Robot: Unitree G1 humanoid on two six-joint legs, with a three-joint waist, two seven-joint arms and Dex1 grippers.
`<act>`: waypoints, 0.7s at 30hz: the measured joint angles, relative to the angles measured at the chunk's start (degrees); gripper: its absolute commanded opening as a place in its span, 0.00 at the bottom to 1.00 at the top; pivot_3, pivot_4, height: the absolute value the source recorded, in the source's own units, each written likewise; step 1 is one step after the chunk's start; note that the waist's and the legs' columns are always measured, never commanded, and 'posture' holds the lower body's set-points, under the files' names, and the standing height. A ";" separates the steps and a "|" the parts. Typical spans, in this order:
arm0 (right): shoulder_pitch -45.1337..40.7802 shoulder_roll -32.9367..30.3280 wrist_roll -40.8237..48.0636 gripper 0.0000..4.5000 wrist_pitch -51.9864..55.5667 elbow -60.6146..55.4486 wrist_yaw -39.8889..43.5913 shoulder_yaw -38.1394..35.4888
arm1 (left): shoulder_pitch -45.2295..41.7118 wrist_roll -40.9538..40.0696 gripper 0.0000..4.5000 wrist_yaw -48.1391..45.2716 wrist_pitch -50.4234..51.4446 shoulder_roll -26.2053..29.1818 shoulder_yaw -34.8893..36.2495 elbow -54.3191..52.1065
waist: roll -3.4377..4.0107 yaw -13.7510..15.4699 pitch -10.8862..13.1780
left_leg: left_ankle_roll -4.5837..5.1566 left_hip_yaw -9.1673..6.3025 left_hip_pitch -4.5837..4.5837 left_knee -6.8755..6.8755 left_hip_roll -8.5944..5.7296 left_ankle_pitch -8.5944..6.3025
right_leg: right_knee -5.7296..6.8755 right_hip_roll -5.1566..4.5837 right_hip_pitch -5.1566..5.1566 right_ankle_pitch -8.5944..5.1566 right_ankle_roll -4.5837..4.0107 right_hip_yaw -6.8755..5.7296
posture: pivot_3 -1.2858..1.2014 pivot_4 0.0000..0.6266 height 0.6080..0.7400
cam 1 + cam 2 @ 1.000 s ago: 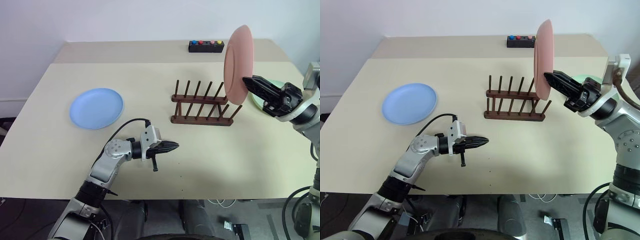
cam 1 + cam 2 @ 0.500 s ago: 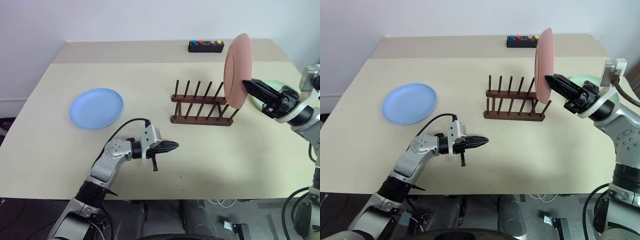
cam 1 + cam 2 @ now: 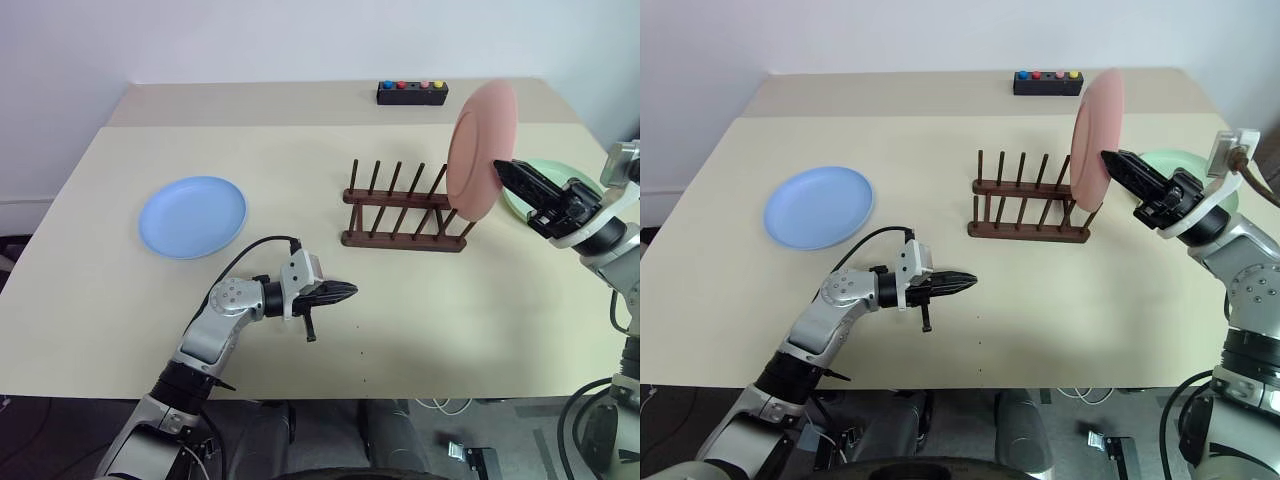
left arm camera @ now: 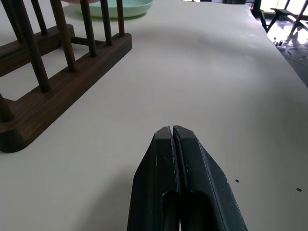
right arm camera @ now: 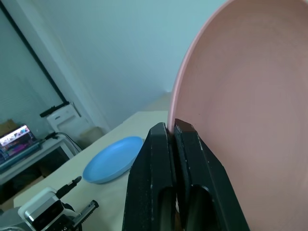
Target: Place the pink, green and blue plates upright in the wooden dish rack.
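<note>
My right gripper (image 3: 500,167) is shut on the rim of the pink plate (image 3: 479,148), holding it on edge in the air above the right end of the wooden dish rack (image 3: 404,210). The rack stands mid-table with nothing between its pegs. The blue plate (image 3: 192,215) lies flat at the left of the table. The green plate (image 3: 540,178) lies flat at the right, partly hidden behind my right gripper. My left gripper (image 3: 352,290) is shut with nothing in it, hovering low over the table in front of the rack, pointing rightward past it.
A small black box with coloured buttons (image 3: 411,93) sits at the far edge of the table. Bare tabletop (image 3: 450,310) lies between the rack and the near edge.
The pink plate has come down and shifted a little right, tilting its top rightward, carried by my right gripper. The left arm has stayed still.
</note>
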 measured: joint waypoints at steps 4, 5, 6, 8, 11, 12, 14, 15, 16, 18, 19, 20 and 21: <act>0.01 0.04 0.12 0.14 0.11 0.83 0.16 -0.51 | -0.02 0.01 0.00 0.07 0.00 0.00 -0.01 0.00 | 0.00 0.01 0.00 | 0.00 0.00 0.00 0.01 0.00 0.00 | 0.00 0.00 0.01 0.00 0.00 0.00 | 0.52 0.24 1.00; 0.07 0.04 0.11 0.20 0.17 1.07 0.16 -0.59 | -0.02 0.01 0.00 0.10 0.00 0.00 -0.01 0.00 | 0.00 0.01 0.00 | 0.00 0.00 0.00 0.01 0.00 0.00 | 0.00 0.00 0.00 0.00 0.00 0.00 | 0.52 0.24 1.00; 0.17 0.04 0.11 0.30 0.28 1.38 0.16 -0.62 | -0.02 0.02 0.00 0.14 0.00 0.01 -0.01 0.00 | 0.00 0.01 0.00 | 0.00 0.00 0.00 0.00 0.00 0.00 | 0.00 0.00 0.01 0.00 0.00 0.00 | 0.52 0.24 1.00; 0.39 0.08 0.07 0.53 0.39 1.63 0.09 -0.63 | -0.03 0.02 0.00 0.20 0.00 0.00 -0.02 0.00 | 0.00 -0.02 0.00 | 0.00 0.00 0.00 0.00 0.00 0.00 | 0.00 0.00 0.00 0.00 0.00 0.00 | 0.52 0.24 1.00; 0.54 0.10 -0.17 0.86 0.02 1.63 -0.16 -0.79 | -0.04 0.02 0.00 0.26 0.00 -0.01 -0.04 0.00 | 0.00 -0.03 0.00 | 0.00 0.00 0.00 0.00 0.00 0.00 | 0.00 0.00 0.00 0.00 0.00 0.00 | 0.52 0.24 1.00; 0.54 0.10 -0.56 0.96 -0.40 1.62 -0.38 -0.92 | -0.04 0.02 0.00 0.27 0.00 0.00 -0.05 0.00 | 0.00 -0.02 0.00 | 0.00 0.00 0.00 0.00 0.00 0.00 | 0.00 0.00 0.00 0.00 0.00 0.00 | 0.52 0.24 1.00; 0.53 0.08 -1.92 0.96 -1.91 1.63 -1.19 -1.46 | -0.04 0.02 0.00 0.28 0.00 0.00 -0.05 0.00 | 0.00 -0.01 0.00 | 0.00 0.01 0.00 0.00 0.00 0.00 | 0.00 0.00 0.00 0.00 0.00 0.00 | 0.52 0.24 1.00; 0.53 -0.01 -2.62 0.96 -2.64 1.64 -1.67 -1.81 | -0.04 0.02 0.00 0.29 0.00 0.00 -0.05 0.00 | 0.00 -0.01 0.00 | 0.00 0.01 0.00 0.00 0.00 0.00 | 0.00 0.00 0.00 0.00 0.00 0.00 | 0.52 0.24 1.00; 0.53 -0.24 -3.51 0.96 -3.78 1.65 -2.29 -2.10 | -0.04 0.02 0.00 0.31 0.00 0.00 -0.05 0.00 | 0.00 -0.01 0.00 | 0.00 0.01 0.00 0.00 0.00 0.00 | 0.00 0.00 0.00 0.00 0.00 0.00 | 0.52 0.24 1.00; 0.53 -0.66 -5.55 0.96 -5.98 1.65 -3.72 -3.19 | -0.04 0.02 0.00 0.34 0.01 0.01 -0.05 0.00 | 0.01 -0.01 0.00 | 0.00 0.01 0.00 0.00 0.00 0.00 | 0.00 0.00 0.00 0.00 0.00 0.00 | 0.52 0.24 1.00; 0.54 -1.00 -6.82 0.96 -7.16 1.68 -4.86 -3.94 | -0.04 0.02 0.00 0.36 0.01 0.00 -0.05 -0.01 | 0.01 0.02 0.00 | 0.00 0.01 0.00 0.01 0.00 0.00 | 0.00 0.00 0.00 0.00 0.00 0.00 | 0.52 0.24 1.00; 0.58 -1.62 -7.73 0.96 -8.19 1.83 -5.83 -4.63 | -0.03 0.02 0.00 0.38 0.02 0.02 -0.05 -0.01 | 0.01 0.05 0.00 | 0.00 0.01 0.00 0.00 0.00 0.00 | 0.00 0.00 0.00 0.00 0.00 0.00 | 0.52 0.24 1.00; 0.72 -2.18 -8.64 0.96 -9.18 1.85 -6.59 -5.39 | -0.03 0.02 0.00 0.40 0.04 0.03 -0.05 -0.02 | 0.01 0.07 0.00 | 0.00 0.01 0.00 0.00 0.00 0.00 | 0.00 0.00 0.00 0.00 0.00 0.00 | 0.52 0.24 1.00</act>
